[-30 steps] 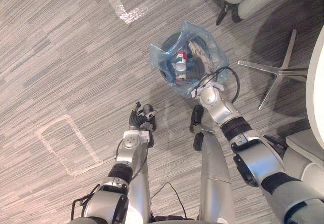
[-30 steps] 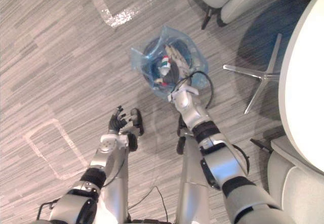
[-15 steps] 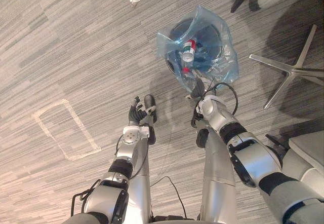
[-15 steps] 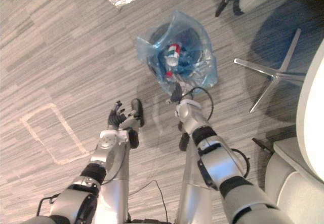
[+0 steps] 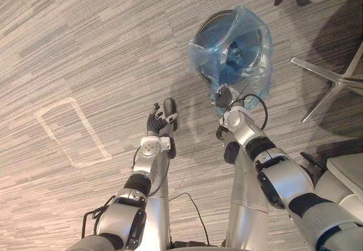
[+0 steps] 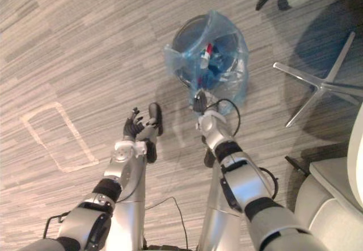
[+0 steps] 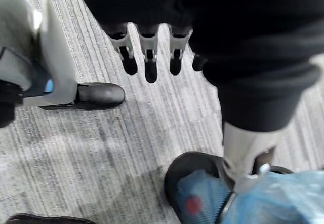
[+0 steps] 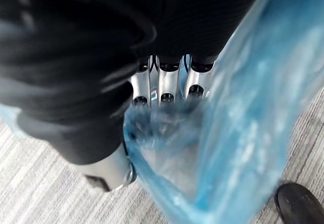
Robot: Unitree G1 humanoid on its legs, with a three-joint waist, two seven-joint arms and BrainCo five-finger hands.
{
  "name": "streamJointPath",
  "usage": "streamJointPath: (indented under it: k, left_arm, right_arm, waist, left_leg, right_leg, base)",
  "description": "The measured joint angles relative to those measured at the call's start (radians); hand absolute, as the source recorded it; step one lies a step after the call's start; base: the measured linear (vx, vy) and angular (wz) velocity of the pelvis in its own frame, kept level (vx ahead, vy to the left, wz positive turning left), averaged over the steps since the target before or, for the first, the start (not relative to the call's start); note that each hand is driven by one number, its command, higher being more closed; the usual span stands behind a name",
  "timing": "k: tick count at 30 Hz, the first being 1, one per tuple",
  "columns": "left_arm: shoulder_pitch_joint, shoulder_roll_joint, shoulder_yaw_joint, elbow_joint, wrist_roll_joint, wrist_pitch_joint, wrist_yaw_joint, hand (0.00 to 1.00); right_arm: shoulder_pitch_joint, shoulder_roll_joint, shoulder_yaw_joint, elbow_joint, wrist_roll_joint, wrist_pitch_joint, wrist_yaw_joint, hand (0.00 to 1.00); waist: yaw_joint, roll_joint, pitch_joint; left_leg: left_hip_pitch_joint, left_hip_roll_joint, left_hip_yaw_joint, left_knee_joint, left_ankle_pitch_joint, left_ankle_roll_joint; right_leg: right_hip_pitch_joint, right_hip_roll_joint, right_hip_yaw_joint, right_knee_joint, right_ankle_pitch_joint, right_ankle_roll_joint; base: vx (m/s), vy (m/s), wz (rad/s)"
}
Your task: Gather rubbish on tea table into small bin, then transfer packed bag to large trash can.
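Observation:
A small dark bin [image 5: 200,34] stands on the carpet, lined with a blue plastic bag [image 5: 232,49] that holds rubbish, among it a red-capped bottle [image 6: 205,55]. My right hand [image 5: 224,97] is at the bag's near edge. In the right wrist view its fingers [image 8: 164,84] are curled into the blue plastic [image 8: 243,112], pinching a fold of it. My left hand [image 5: 159,121] hovers over the floor to the left of the bin, open and empty, with straight fingers [image 7: 147,57] in the left wrist view.
A table's metal star base [image 5: 334,80] lies right of the bin. A pale seat [image 5: 346,168] sits at the lower right. A taped rectangle [image 5: 71,132] marks the carpet on the left.
My right hand has come down from over the bag's mouth and shut on the bag's near edge. The camera has shifted. The left hand stays open.

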Motion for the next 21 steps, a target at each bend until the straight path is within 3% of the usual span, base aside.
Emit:
streamJointPath:
  k: [10, 16, 21]
  left_arm:
    - [0.015, -0.008, 0.001, -0.028, 0.001, 0.004, -0.001, 0.0]
    - [0.098, -0.01, 0.0, -0.052, 0.012, 0.015, -0.005, 0.0]
    - [0.219, -0.003, 0.001, -0.056, 0.039, 0.045, -0.023, 0.0]
  right_arm:
    - [0.092, 0.019, -0.025, -0.154, 0.067, -0.012, -0.01, 1.0]
    - [0.288, 0.058, -0.022, -0.433, 0.142, -0.023, -0.014, 1.0]
    - [0.515, 0.093, -0.015, -0.715, 0.185, -0.033, 0.004, 1.0]
  waist:
    - [-0.001, 0.0, 0.0]
    - [-0.012, -0.003, -0.002]
    - [-0.034, -0.049, -0.031]
  left_leg:
    - [0.072, 0.019, 0.005, -0.001, -0.001, -0.002]
    - [0.232, 0.036, 0.015, -0.041, -0.02, 0.0]
    - [0.458, 0.048, 0.047, -0.108, -0.032, -0.016]
  right_leg:
    - [0.082, 0.023, 0.0, -0.028, 0.005, 0.0]
    - [0.248, 0.048, -0.001, -0.106, 0.012, 0.007]
    - [0.469, 0.072, 0.009, -0.214, 0.029, 0.012]
  base:
    - [-0.02, -0.011, -0.05]
    - [-0.02, -0.017, -0.11]
    - [0.07, -0.006, -0.15]
